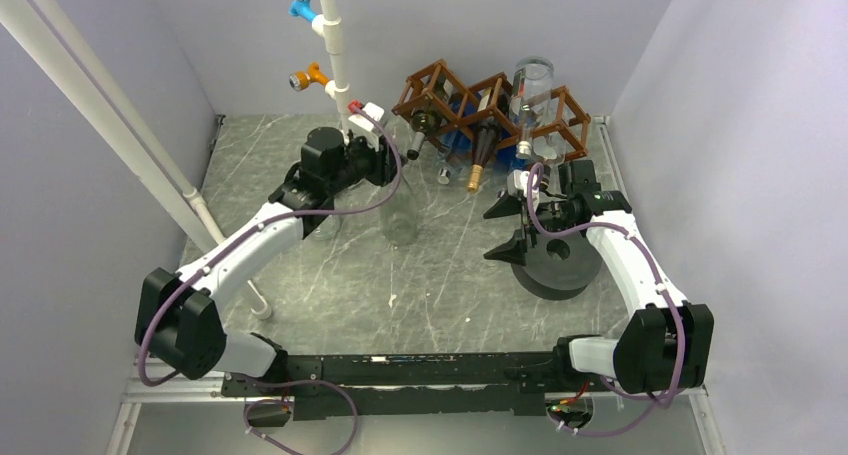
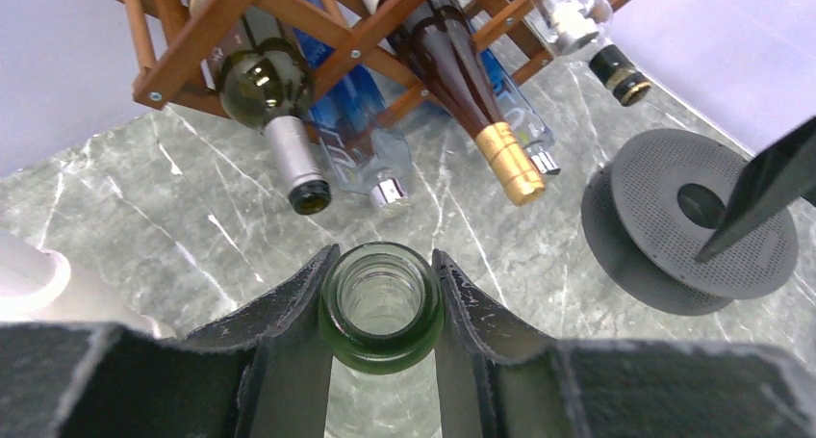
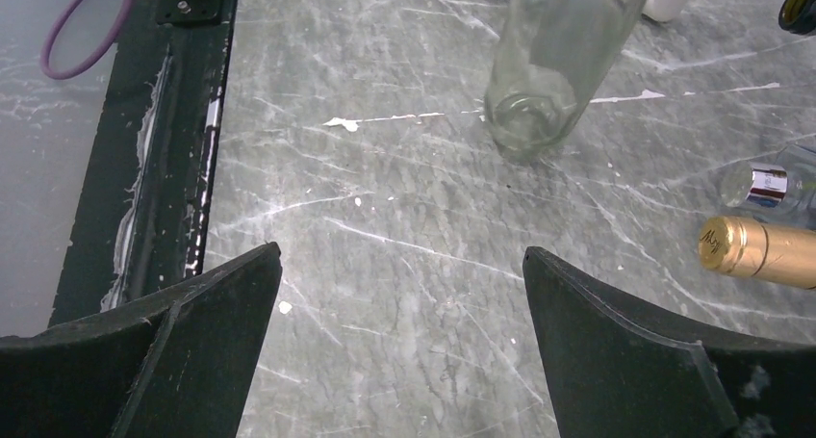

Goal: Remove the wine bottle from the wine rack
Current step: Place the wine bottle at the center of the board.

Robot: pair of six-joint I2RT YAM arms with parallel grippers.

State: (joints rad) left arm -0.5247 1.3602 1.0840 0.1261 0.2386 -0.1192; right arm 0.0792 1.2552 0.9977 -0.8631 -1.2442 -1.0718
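A clear wine bottle [image 1: 400, 220] with a green-tinted mouth [image 2: 382, 303] is held upright just above the marble table, in front of the wine rack. My left gripper [image 2: 385, 255] is shut on its neck, one finger pressed against each side of the rim. The brown lattice wine rack [image 1: 490, 100] stands at the back and holds several bottles lying neck-forward. Among them are a dark green one [image 2: 265, 87] and a gold-capped one [image 2: 510, 164]. My right gripper [image 1: 503, 228] hangs open above bare table, with nothing between its fingers [image 3: 207, 342]. The clear bottle [image 3: 548, 63] also shows ahead of it.
A black perforated disc [image 1: 557, 265] lies on the table under my right arm. A white pipe [image 1: 335, 35] rises at the back left of the rack. Grey walls close in three sides.
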